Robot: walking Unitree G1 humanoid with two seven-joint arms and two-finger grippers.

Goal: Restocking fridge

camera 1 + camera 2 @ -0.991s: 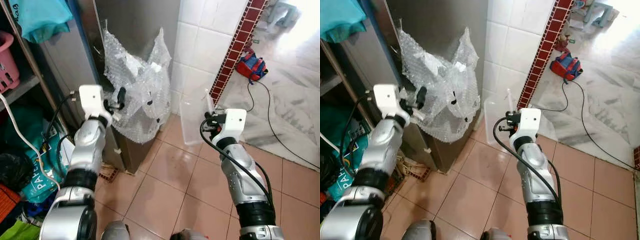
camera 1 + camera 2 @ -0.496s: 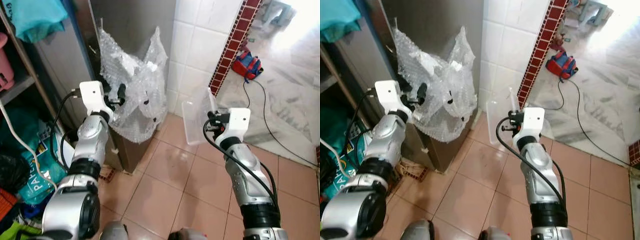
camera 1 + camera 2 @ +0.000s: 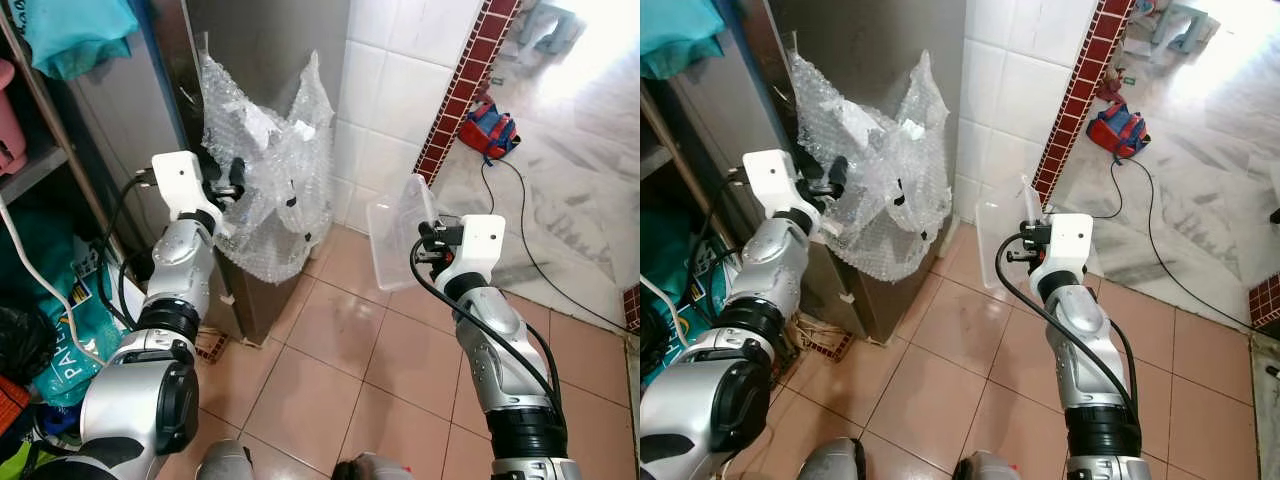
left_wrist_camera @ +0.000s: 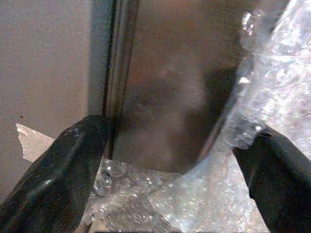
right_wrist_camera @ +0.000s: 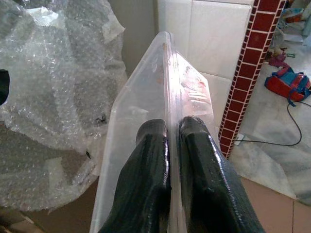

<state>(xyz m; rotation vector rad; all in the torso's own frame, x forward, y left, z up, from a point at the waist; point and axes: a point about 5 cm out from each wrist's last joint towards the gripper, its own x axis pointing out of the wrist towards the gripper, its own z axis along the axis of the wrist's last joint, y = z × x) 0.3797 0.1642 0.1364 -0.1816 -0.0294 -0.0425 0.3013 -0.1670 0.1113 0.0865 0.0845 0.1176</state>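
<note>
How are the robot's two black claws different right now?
The left gripper is spread wide open at the steel fridge's bubble-wrapped edge. The right gripper is pinched shut on a thin clear plastic tray, held on edge above the tiled floor. Both have two long black fingers.

— Over on the pale marble floor (image 3: 590,200)?
— Red and blue bag (image 3: 489,130), black cable (image 3: 535,262) trailing from it.
— And left?
— Teal cloth (image 3: 75,35) on top, pink basket (image 3: 10,115) on a shelf, white cord (image 3: 40,275) hanging down.
</note>
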